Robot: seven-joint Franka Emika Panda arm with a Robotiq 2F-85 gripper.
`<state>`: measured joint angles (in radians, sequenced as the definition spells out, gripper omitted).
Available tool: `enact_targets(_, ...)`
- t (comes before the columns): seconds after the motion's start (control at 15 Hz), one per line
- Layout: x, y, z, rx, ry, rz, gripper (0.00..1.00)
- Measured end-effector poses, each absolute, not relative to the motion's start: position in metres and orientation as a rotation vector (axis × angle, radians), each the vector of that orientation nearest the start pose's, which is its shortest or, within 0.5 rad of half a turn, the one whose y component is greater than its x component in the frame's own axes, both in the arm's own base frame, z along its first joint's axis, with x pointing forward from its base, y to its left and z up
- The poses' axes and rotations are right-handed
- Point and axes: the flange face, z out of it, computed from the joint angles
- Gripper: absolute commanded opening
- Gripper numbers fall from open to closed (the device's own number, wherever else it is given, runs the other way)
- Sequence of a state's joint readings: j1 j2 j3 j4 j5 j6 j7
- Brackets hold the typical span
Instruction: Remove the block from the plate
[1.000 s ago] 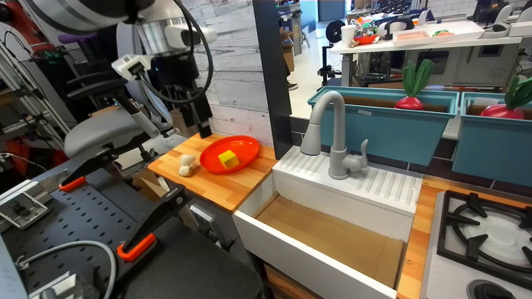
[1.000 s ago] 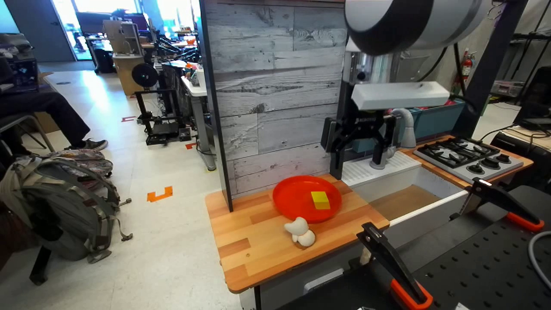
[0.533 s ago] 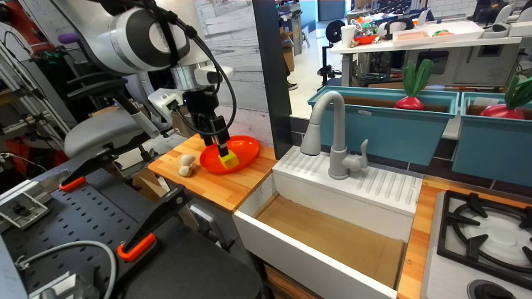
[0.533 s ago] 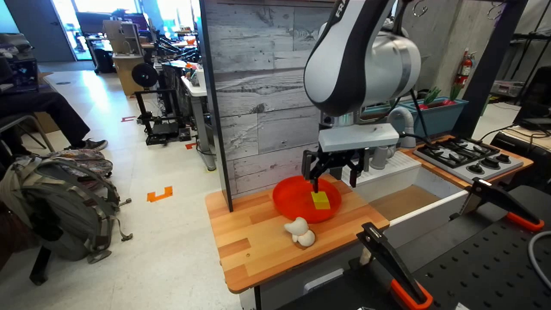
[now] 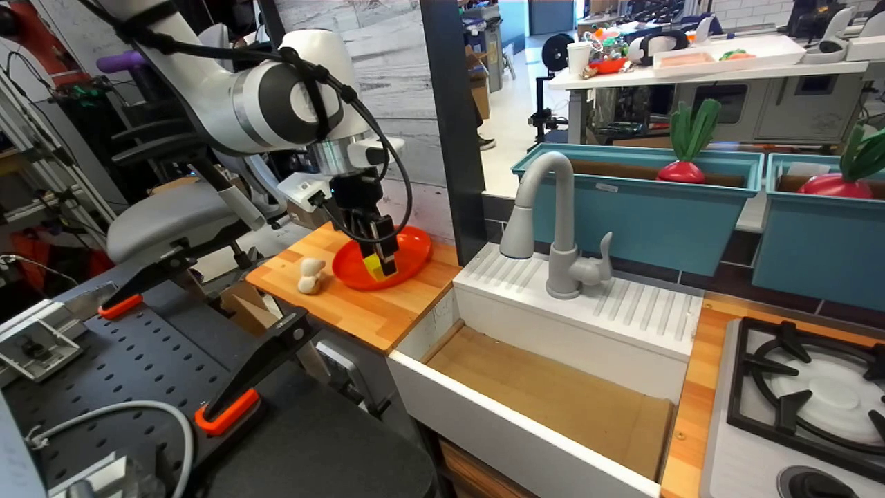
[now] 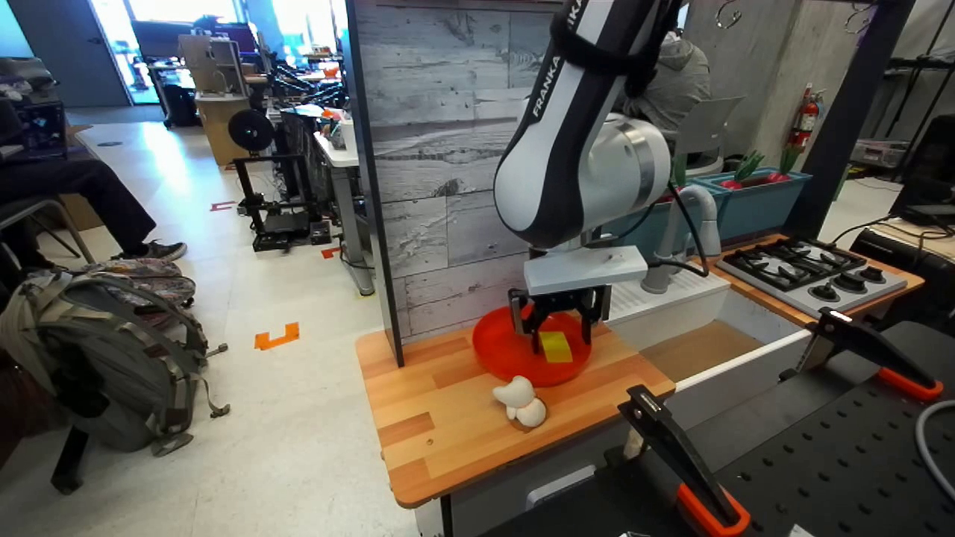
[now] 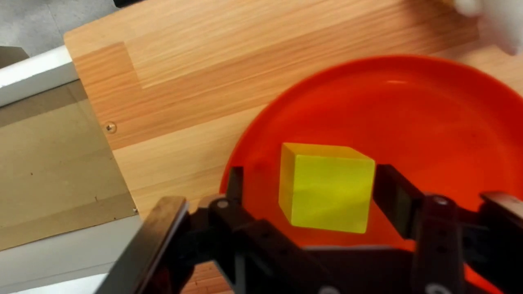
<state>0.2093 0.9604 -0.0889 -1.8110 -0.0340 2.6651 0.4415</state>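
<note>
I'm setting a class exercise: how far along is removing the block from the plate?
Reaching looks done: the open fingers straddle the block. Lining up the grasp seems in hand: the wrist view shows one finger clear of the block. Closing, lifting and removal are left: the block is on the plate.

wall panel (image 6: 477, 156): grey plank pattern | floor (image 6: 291, 440): pale, shiny | windows (image 6: 291, 26): glaring | office chair (image 5: 166, 218): grey

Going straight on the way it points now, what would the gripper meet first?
Most likely the plate: the open gripper points down at it and straddles the yellow block. One finger looks very close to the block and might brush it first; depth is unclear.
</note>
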Motion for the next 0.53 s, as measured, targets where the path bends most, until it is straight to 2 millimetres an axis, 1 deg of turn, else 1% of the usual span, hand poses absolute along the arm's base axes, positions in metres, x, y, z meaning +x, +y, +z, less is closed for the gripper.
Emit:
enact_targets(0.27,0.605,0.074,0.001,-3.23,0.413,0.119,0.2)
enact_targets(0.33,0.607,0.075,0.001,-3.23,0.412,0.117,0.18)
enact_targets(0.53,0.61,0.077,0.004,-3.232,0.409,0.126,0.18)
